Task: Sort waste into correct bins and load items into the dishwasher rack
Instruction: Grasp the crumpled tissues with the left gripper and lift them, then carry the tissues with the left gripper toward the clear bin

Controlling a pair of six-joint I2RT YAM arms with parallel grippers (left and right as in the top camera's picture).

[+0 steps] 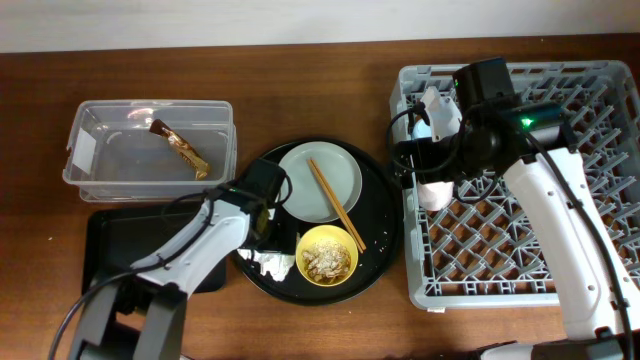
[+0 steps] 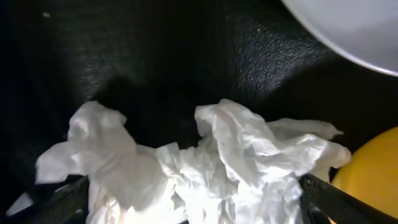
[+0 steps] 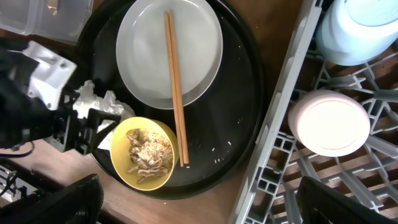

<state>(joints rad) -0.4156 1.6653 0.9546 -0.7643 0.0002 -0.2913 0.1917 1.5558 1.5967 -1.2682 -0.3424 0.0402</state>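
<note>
Wrapper (image 1: pixel 180 148) in tub (image 1: pixel 76 172), scraps (image 1: pixel 326 261) in yellow bowl (image 1: pixel 302 250), left tool (image 2: pixel 194 183) spread, right tool (image 3: pixel 199 185) spread

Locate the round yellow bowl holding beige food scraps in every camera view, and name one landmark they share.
Overhead: round yellow bowl, low centre, on the large round black tray.
Left wrist: only its yellow edge at the lower right.
Right wrist: bowl lower left, scraps inside.
Shared landmark: the round pale white plate, visible in all three.
</note>
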